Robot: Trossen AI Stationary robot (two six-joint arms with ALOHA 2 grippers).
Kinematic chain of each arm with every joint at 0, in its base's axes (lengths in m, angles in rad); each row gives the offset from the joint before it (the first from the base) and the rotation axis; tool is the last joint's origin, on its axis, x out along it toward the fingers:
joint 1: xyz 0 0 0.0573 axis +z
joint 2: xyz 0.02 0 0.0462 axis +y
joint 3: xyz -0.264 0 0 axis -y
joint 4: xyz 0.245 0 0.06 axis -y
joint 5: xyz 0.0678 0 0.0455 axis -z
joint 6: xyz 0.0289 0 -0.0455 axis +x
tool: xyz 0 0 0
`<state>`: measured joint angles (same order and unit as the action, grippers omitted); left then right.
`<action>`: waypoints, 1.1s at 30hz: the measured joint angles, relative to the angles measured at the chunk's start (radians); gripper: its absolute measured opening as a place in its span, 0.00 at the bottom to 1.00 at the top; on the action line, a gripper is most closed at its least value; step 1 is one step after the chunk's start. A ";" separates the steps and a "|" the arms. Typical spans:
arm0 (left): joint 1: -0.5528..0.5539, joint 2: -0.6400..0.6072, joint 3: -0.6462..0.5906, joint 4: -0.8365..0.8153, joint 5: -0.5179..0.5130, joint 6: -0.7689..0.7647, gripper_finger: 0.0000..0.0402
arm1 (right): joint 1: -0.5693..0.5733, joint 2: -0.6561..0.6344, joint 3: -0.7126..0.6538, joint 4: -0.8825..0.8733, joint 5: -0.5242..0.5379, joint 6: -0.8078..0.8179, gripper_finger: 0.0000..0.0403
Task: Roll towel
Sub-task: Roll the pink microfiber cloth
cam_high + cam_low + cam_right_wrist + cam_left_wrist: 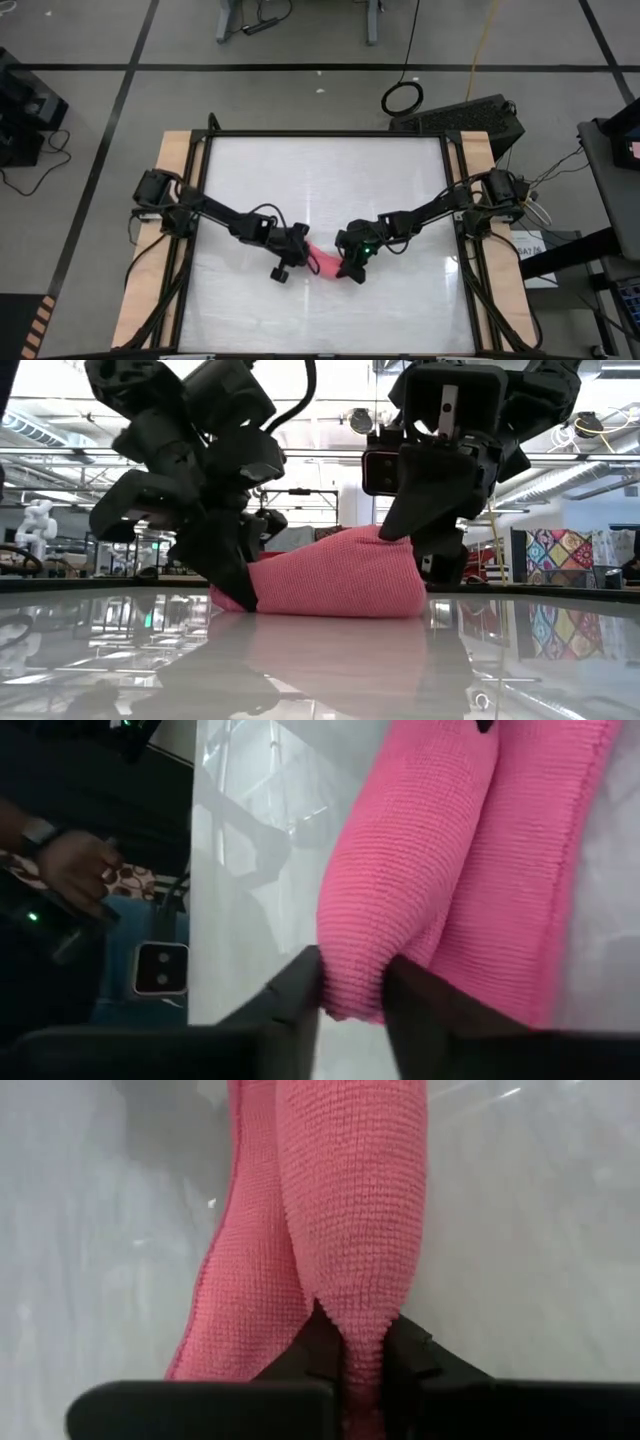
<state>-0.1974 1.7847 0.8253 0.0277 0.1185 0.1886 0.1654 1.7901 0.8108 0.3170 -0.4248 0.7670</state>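
While lying bunched lower centre of the high frame on the tabletop point(400, 180), towel point(325, 262) is pinched at both ends: left hand point(300, 252) clamps one end, right hand point(350, 262) the other.

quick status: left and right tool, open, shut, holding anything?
Left tool: shut on one end of the towel.
Right tool: shut on the towel's other end.

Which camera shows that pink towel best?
The low view: the towel lies side-on as one whole bundle between the left pincer and right pincer. From above it's just a small pink patch. Each wrist view cuts the towel off somewhere beyond the end pinched by its own pincer.
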 joint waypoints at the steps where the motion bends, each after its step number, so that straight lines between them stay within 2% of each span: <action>1: 0.008 0.000 0.000 0.000 0.023 -0.003 0.07 | 0.000 0.000 0.000 -0.007 0.000 -0.010 0.26; 7: 0.054 0.002 -0.001 -0.015 0.222 -0.081 0.08 | 0.025 -0.001 0.000 -0.074 0.024 -0.055 0.50; 12: 0.079 0.003 -0.002 -0.033 0.320 -0.131 0.08 | 0.081 -0.024 0.001 -0.167 0.157 -0.103 0.56; 19: 0.081 0.003 -0.002 -0.060 0.392 -0.134 0.07 | 0.174 -0.132 0.001 -0.176 0.414 -0.254 0.51; 21: 0.083 0.003 -0.001 -0.066 0.401 -0.149 0.07 | 0.192 -0.153 0.001 -0.151 0.459 -0.307 0.49; 33: 0.116 0.004 0.058 -0.136 0.398 -0.158 0.08 | 0.172 -0.104 0.002 -0.021 0.484 -0.343 0.32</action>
<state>-0.0818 1.7889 0.8837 -0.1080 0.5169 0.0311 0.3379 1.6863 0.8124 0.2963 0.0593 0.4236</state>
